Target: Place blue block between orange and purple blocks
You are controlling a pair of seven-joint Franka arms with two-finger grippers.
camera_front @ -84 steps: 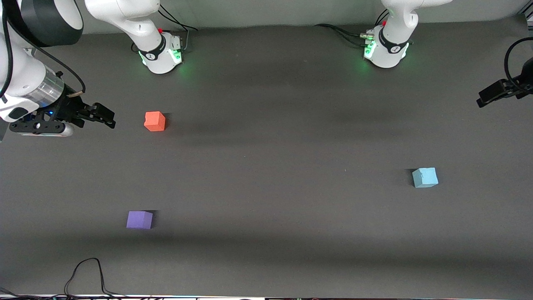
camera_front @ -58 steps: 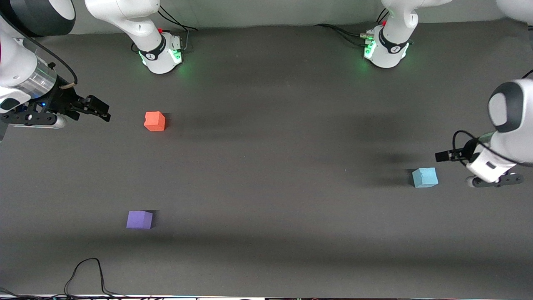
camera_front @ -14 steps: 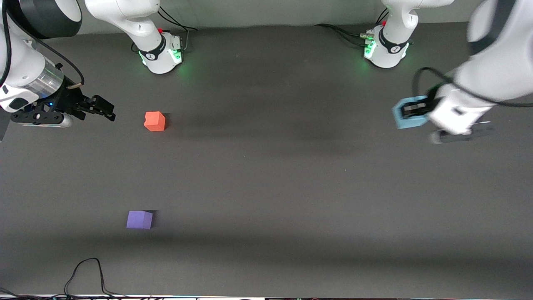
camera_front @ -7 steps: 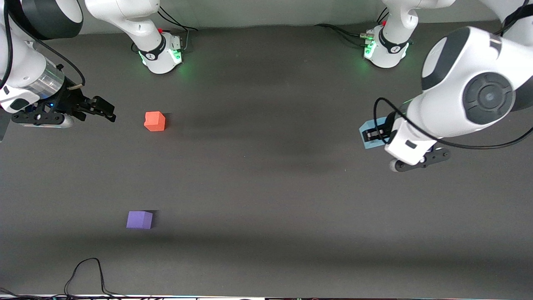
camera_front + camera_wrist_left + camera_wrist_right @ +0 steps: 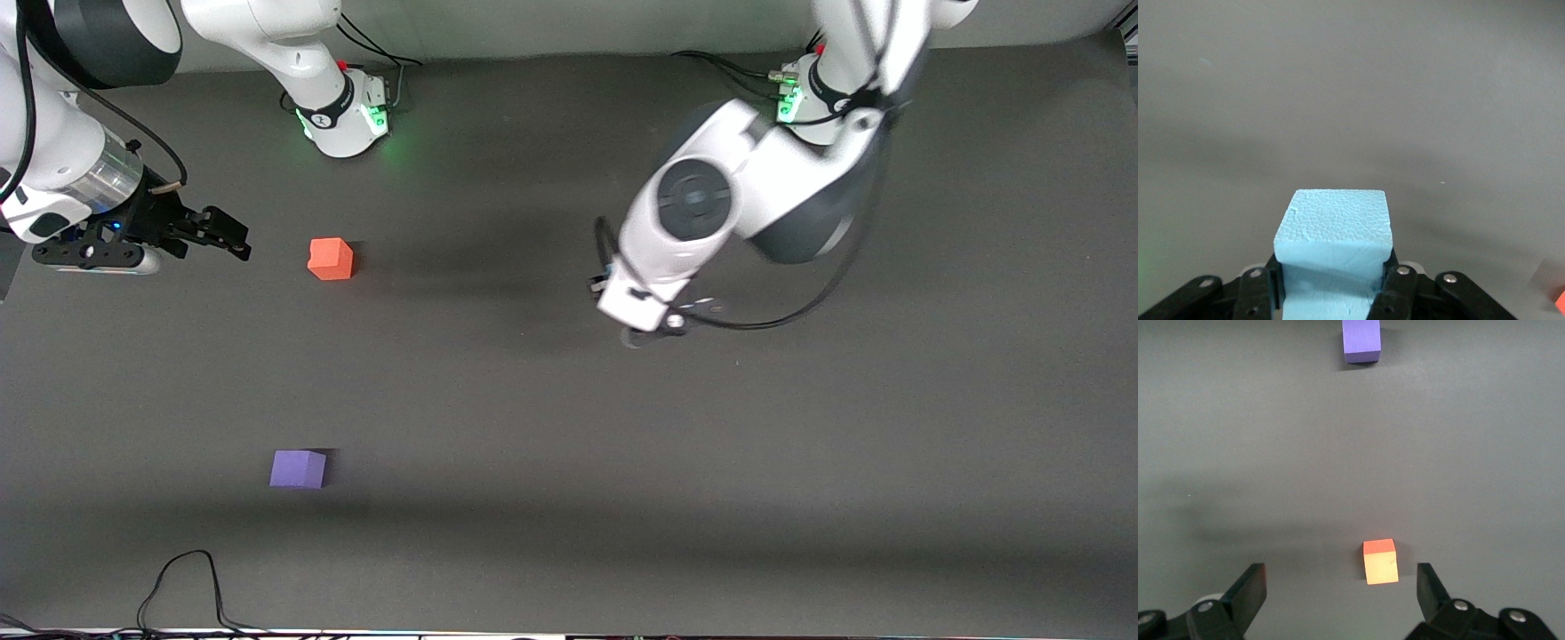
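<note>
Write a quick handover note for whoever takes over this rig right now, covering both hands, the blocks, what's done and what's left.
Left hand: shut on the blue block, carried in the air over the middle of the table.
Right hand: open, holding nothing, waiting near the orange block at the right arm's end.
Purple block: on the table, nearer the front camera than orange, with a bare gap between them.
Done: blue picked up and on its way.
Left: carry blue on to that gap, set it down between orange and purple, release, withdraw.
</note>
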